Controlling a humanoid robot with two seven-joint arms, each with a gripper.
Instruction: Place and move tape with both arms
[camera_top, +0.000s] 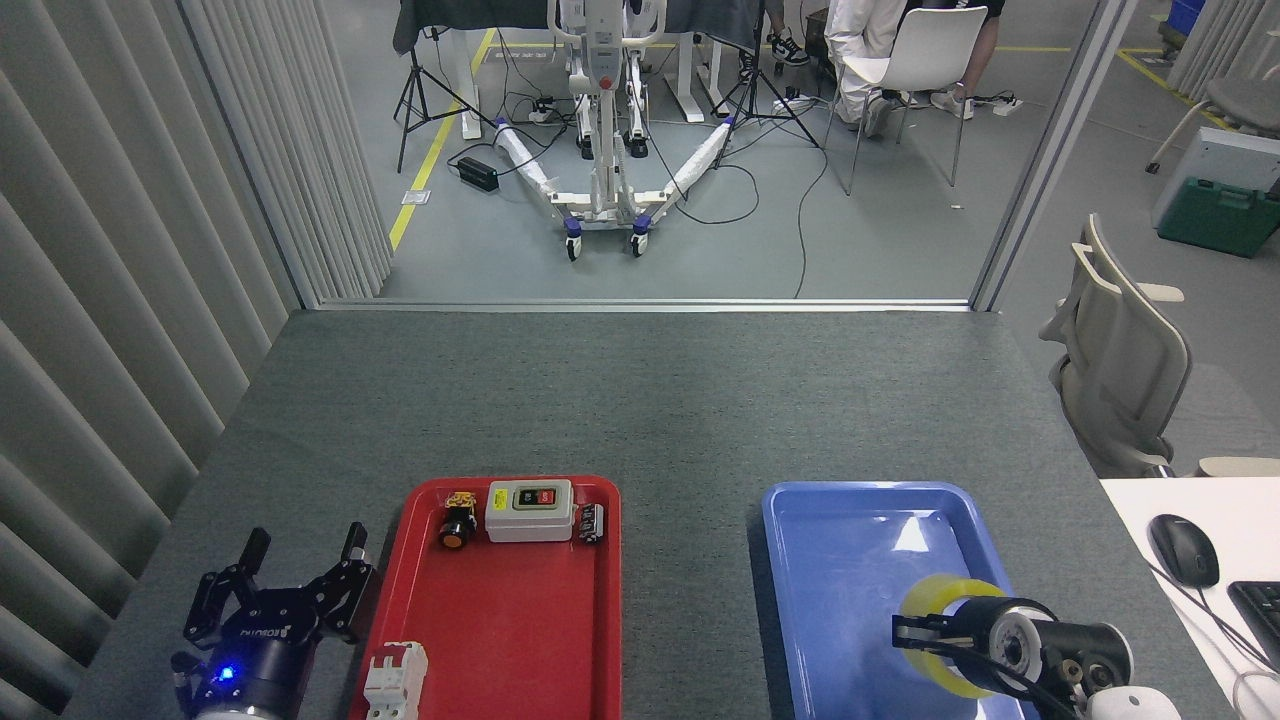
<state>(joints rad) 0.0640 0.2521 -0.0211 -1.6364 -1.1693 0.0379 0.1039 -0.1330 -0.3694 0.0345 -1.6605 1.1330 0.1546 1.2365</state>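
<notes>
The yellow tape (936, 594) is over the near right part of the blue tray (850, 492), tilted on edge. My right gripper (925, 634) comes in from the bottom right, seen end-on, with thin black fingers (912, 625) across the roll, shut on the tape. The roll's right part is hidden behind the wrist. My left gripper (305, 552) hovers over the grey table just left of the red tray (512, 484). Its black fingers (352, 548) are spread open with nothing between them, and a blue light glows on its body.
The red tray holds a grey switch box (529, 510), an orange-faced push button (457, 526), a small black part (592, 522) and a white circuit breaker (396, 680). A white desk with a mouse (1183, 549) and keyboard (1262, 612) adjoins at the right. A chair (1120, 360) stands beyond it.
</notes>
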